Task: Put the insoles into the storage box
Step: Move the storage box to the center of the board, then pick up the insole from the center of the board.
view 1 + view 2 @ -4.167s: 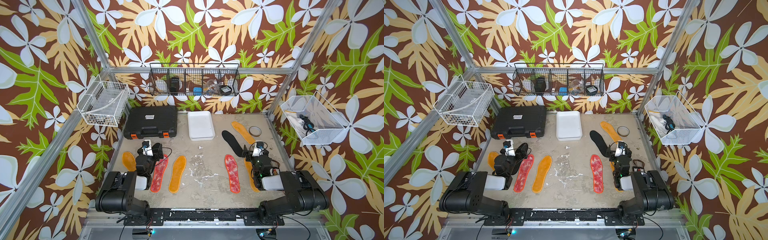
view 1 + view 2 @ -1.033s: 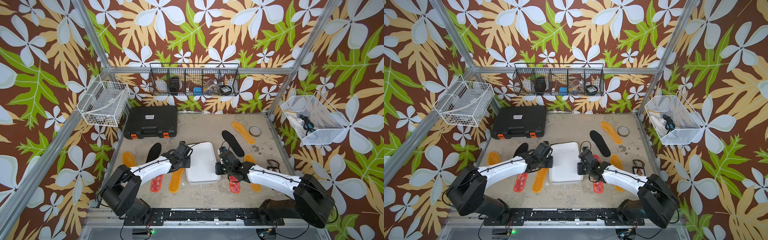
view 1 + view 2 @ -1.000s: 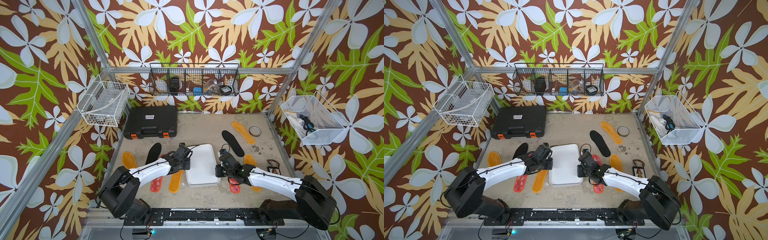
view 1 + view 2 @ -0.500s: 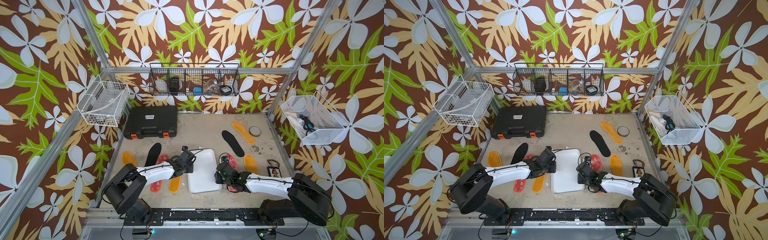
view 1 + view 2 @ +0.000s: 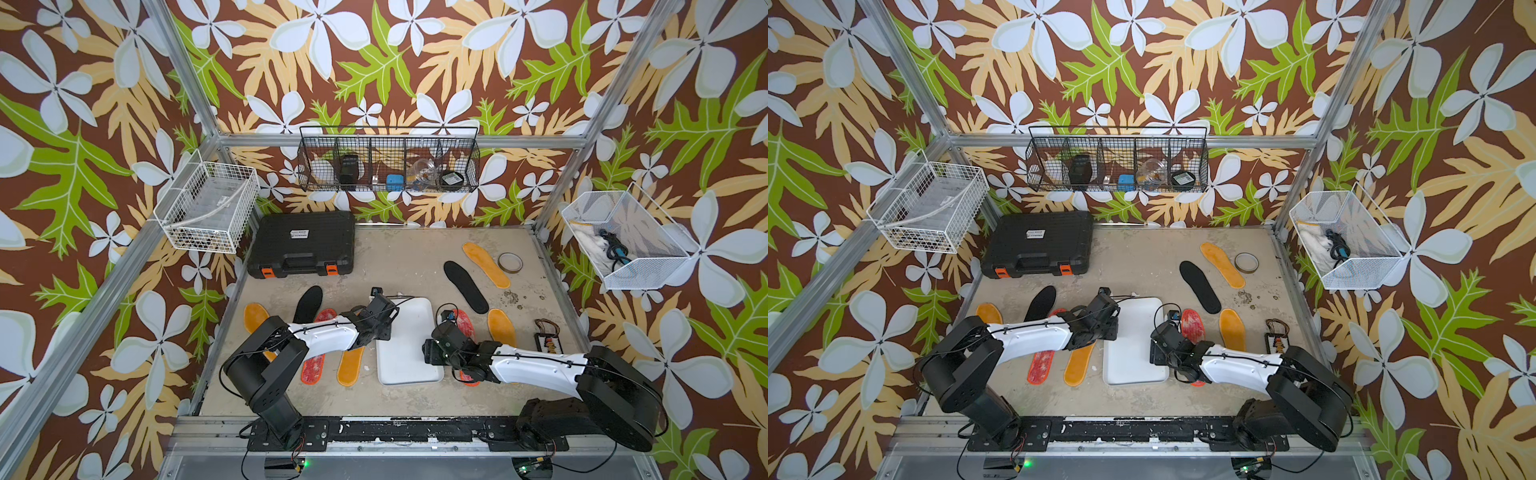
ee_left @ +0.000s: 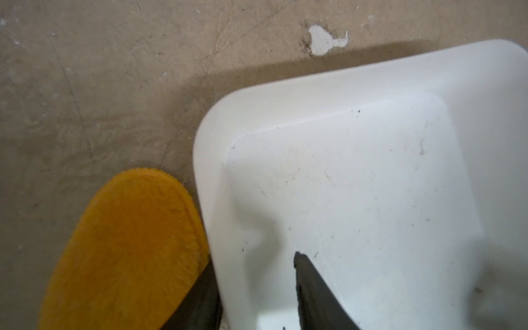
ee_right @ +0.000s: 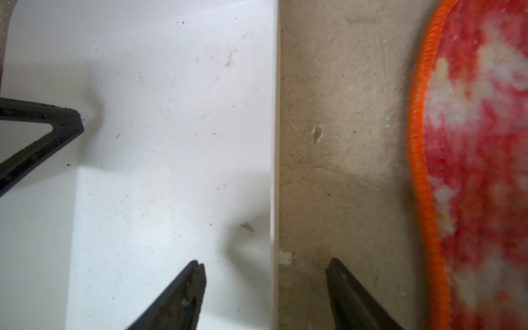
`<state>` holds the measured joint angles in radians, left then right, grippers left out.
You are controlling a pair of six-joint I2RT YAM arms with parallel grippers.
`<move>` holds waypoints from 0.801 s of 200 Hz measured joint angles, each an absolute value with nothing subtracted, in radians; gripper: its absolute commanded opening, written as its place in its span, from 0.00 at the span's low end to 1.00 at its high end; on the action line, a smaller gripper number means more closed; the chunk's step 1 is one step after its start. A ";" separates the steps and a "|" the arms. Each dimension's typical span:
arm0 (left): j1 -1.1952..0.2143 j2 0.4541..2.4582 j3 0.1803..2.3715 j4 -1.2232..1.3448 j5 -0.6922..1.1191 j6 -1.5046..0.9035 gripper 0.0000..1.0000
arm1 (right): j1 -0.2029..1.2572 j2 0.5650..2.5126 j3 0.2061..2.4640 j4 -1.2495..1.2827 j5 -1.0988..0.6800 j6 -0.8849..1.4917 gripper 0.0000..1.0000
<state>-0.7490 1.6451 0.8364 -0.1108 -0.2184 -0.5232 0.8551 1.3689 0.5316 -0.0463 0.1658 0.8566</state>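
Two grippers, neither gripping: left gripper [image 6: 254, 260] slightly parted astride storage box [image 5: 409, 361] left wall, outer finger over orange insole [image 6: 123, 251]; right gripper [image 7: 265, 261] wider, astride right wall, clear of it. Box mid-table. Eight insoles lie around it on table: four orange, two red-white insoles [image 5: 462, 324], two black insoles [image 5: 465, 286]. Black case [image 5: 305, 245] and tape roll [image 5: 510, 262] at back

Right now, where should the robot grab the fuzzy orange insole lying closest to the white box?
Best guess: the rounded near end of the orange insole, coming down from above with the left pincer. It lies flat, one long side close beside the storage box, its far end under the arm, so that end has bare table to slip a finger under.
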 measured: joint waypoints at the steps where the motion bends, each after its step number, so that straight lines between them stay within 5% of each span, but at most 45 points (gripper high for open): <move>1: -0.749 1.645 0.837 -0.111 -0.219 -0.522 0.46 | 0.855 1.368 0.532 -0.047 0.166 0.857 0.77; 32: -0.749 1.645 0.859 -0.109 -0.241 -0.503 0.46 | 0.855 1.324 0.538 -0.074 0.190 0.850 0.80; 55: -0.749 1.642 0.867 -0.112 -0.251 -0.495 0.47 | 0.855 1.274 0.547 -0.107 0.221 0.838 1.00; 160: -0.749 1.627 0.942 -0.144 -0.293 -0.453 0.54 | 0.854 0.891 0.483 -0.222 0.407 0.701 0.99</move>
<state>-0.7486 1.6272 0.9424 -0.1436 -0.2928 -0.4530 0.8543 0.8906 0.4831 -0.2218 0.4072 0.7013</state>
